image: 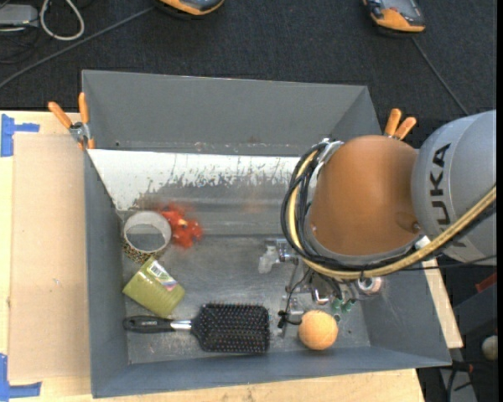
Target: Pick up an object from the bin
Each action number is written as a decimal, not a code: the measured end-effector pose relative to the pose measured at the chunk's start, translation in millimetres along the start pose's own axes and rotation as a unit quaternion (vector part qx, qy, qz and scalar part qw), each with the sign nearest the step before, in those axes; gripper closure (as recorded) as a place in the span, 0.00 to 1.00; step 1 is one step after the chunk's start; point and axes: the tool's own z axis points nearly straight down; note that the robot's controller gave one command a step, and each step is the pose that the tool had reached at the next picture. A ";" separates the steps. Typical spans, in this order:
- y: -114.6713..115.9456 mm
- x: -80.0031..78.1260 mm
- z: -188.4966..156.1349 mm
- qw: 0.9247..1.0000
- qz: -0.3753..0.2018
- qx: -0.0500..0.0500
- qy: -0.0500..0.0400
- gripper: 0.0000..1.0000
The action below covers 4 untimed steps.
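Note:
My gripper [292, 301] hangs low near the bin's front right, mostly hidden under the arm's orange cover. An orange ball [318, 331] lies on the floor just to the right of and below it, close to the front wall. A black hairbrush [230, 328] lies to the left of the gripper with its bristles up and its handle pointing left. I see nothing held in the gripper.
At the bin's left lie a roll of tape [146, 233], a crumpled red thing [181, 226] beside it, and an olive-green labelled container [154, 288] tipped on its side. The arm and its cables cover the bin's right side.

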 end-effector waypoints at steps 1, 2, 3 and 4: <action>21.6 -0.5 75.2 1.000 -0.012 0.000 -0.001 0.00; 28.3 -7.9 119.6 0.995 -0.103 0.000 -0.003 0.00; 32.0 -12.7 136.3 0.980 -0.198 0.000 -0.005 1.00; 31.9 -12.8 136.1 0.980 -0.197 -0.001 -0.005 1.00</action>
